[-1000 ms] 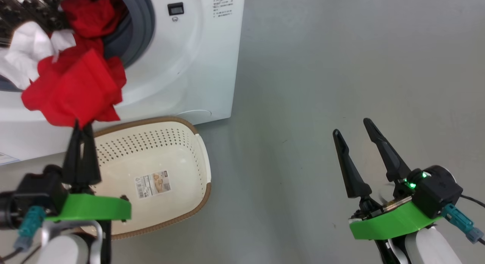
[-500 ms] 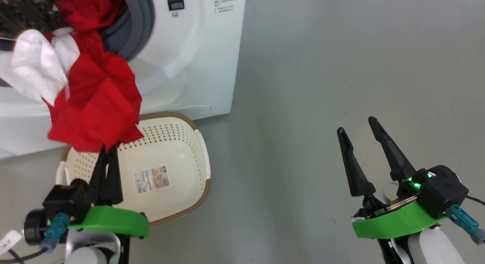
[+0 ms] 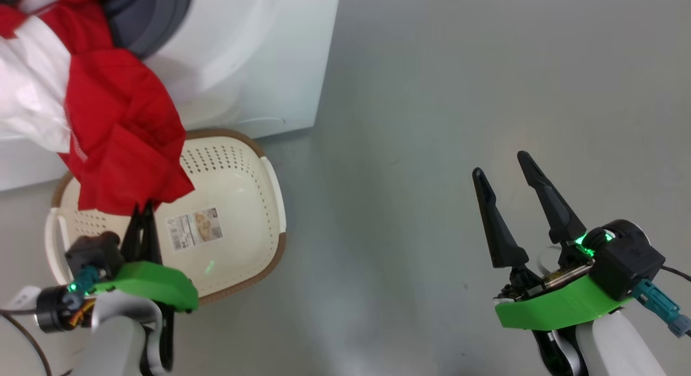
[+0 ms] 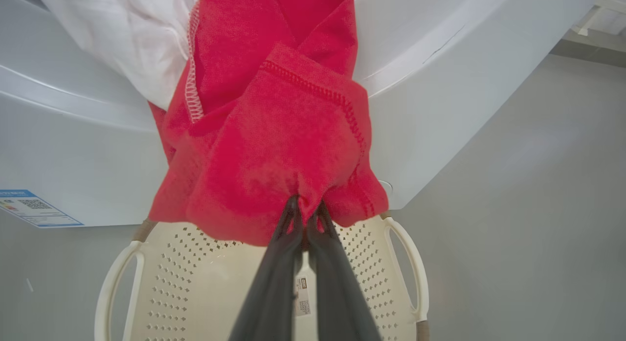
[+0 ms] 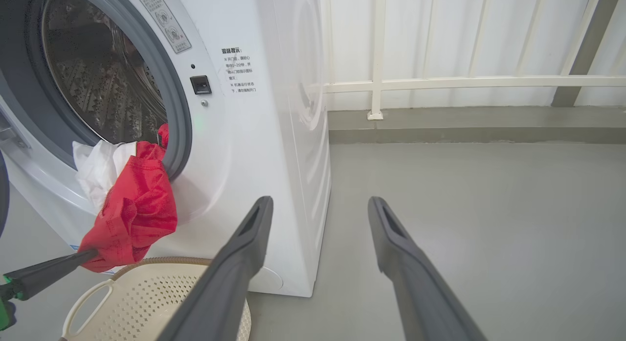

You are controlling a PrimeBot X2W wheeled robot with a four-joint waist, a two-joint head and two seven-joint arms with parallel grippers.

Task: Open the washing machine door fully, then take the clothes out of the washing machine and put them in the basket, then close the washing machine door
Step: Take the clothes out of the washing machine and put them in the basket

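- Spanning the scene: a smooth pale grey floor (image 3: 459, 84), matt with a faint sheen.
- Back of the room: white ribbed wall panels crossed by a white horizontal rail (image 5: 464, 81), set above a low grey kerb (image 5: 464, 128).
- Big white boxy front-loading washing machine (image 5: 274, 135): stands on the grey floor with its porthole uncovered. A grey rubber gasket (image 5: 178, 125) rings the perforated steel drum (image 5: 98, 86). There is a small blue label (image 4: 32, 206) low on the front.
- Bright red soft garments with white trim (image 3: 124, 138): spill out of the drum mouth over the gasket and hang down the machine's front, above the basket.
- Small cream-white perforated plastic basket with a brown woven-look rim (image 3: 237, 171): on the floor, just beside the machine's base. A paper label (image 3: 194, 228) lies on its bottom.
- Left gripper (image 3: 144, 209): dark fingers pressed together on the lowest fold of the red fabric, over the basket.
- Right gripper (image 3: 501, 164): fingers spread wide, holding nothing, above bare floor well apart from the basket.
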